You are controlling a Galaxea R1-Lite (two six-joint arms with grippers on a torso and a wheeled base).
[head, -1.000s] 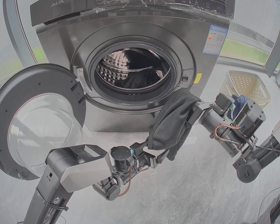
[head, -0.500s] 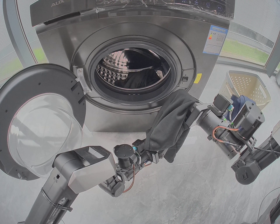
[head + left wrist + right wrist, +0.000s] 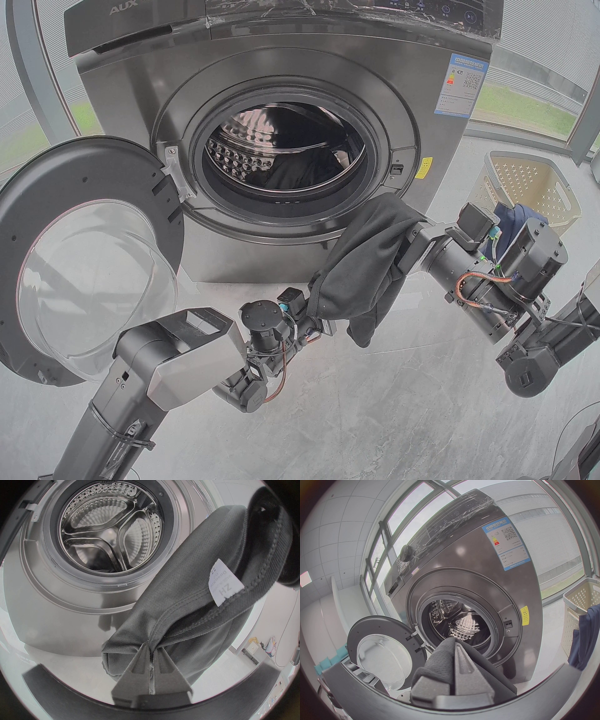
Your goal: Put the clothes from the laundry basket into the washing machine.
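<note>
So the dark garment (image 3: 369, 262) hung in the air before the washing machine (image 3: 125, 94), just below the lower right rim of its open drum (image 3: 250, 150), not yet inside. On the lower fold the left gripper (image 3: 152, 650) had its jaws pinched tight. The right gripper (image 3: 453, 650) clamped the upper end, with cloth draped over it. The long axis ran diagonally: top end by the rim, bottom end lower and nearer the floor, a loose tail dangling. Risk, as I judge it: the tail could snag on the rim or hang outside the drum, and an early release would drop it on the floor. The door (image 3: 87, 250) stood open on the left, and the laundry basket (image 3: 531, 181) on the right held a blue item (image 3: 509, 225)
</note>
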